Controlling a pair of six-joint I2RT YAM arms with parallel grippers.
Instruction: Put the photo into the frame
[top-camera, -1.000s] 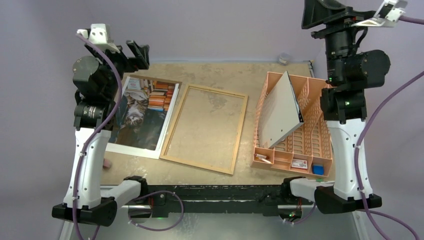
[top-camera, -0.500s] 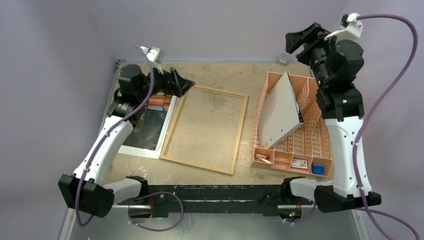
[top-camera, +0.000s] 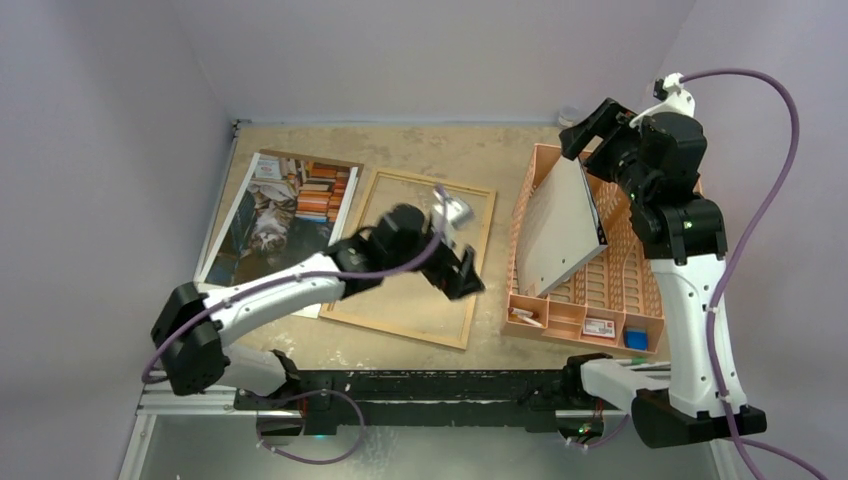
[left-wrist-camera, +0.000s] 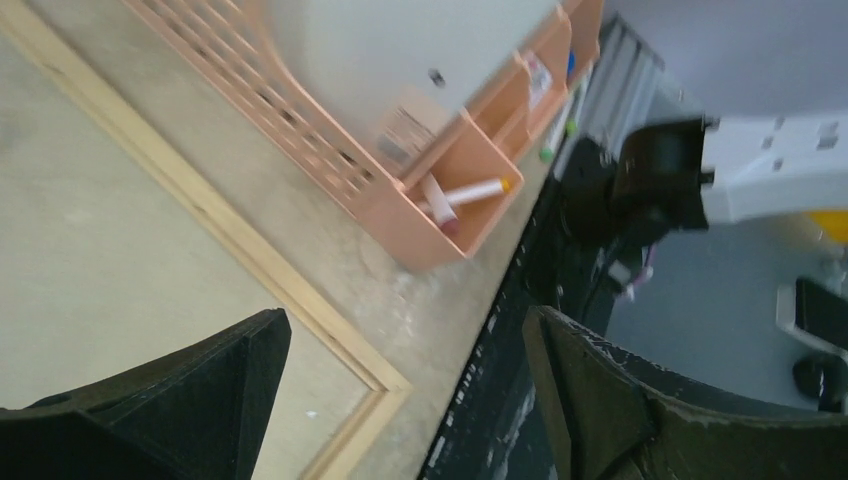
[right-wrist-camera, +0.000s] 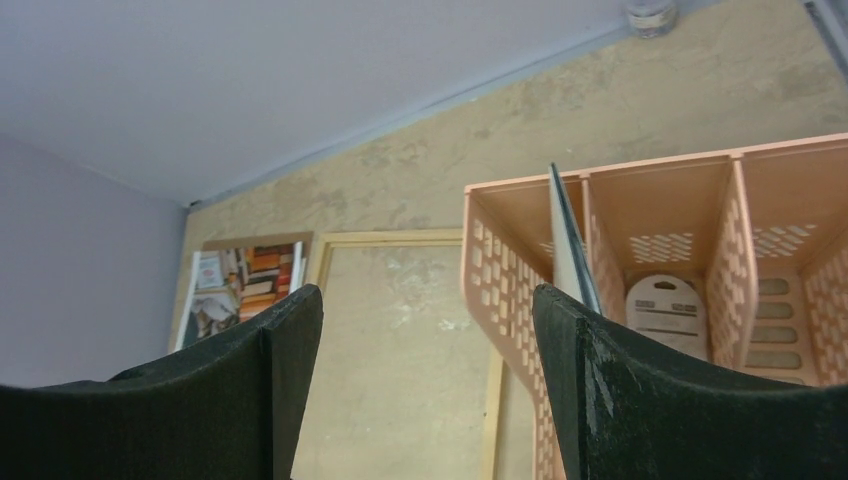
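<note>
A worn tan table (top-camera: 440, 150) with a blotchy, scuffed top sits in a corner of plain lilac walls (top-camera: 400, 60). A black rail (top-camera: 430, 385) runs along its near edge.

The photo (top-camera: 285, 205) lies flat and face up on the left side of the table. It is a thin rectangular print of a tabby cat among orange and blue books. Its long axis runs from the far edge toward the near left, and the books are at the far end. The frame (top-camera: 435, 181) lies flat just to the photo's right. It has slim pale-wood rails around an open middle that shows the table top, and its long sides are roughly parallel to the photo's. The photo is outside the frame.

On the right stands an orange plastic rack (top-camera: 620, 280) with slotted walls and small compartments at its near end. A smooth grey-white board (top-camera: 560, 230) leans on edge in it.

The left gripper (left-wrist-camera: 400, 340) hovers over the frame's right side. Its black fingers are spread wide with nothing between them. The right gripper (right-wrist-camera: 430, 310) is raised above the far end of the rack. Its fingers are also wide apart and hold nothing.
</note>
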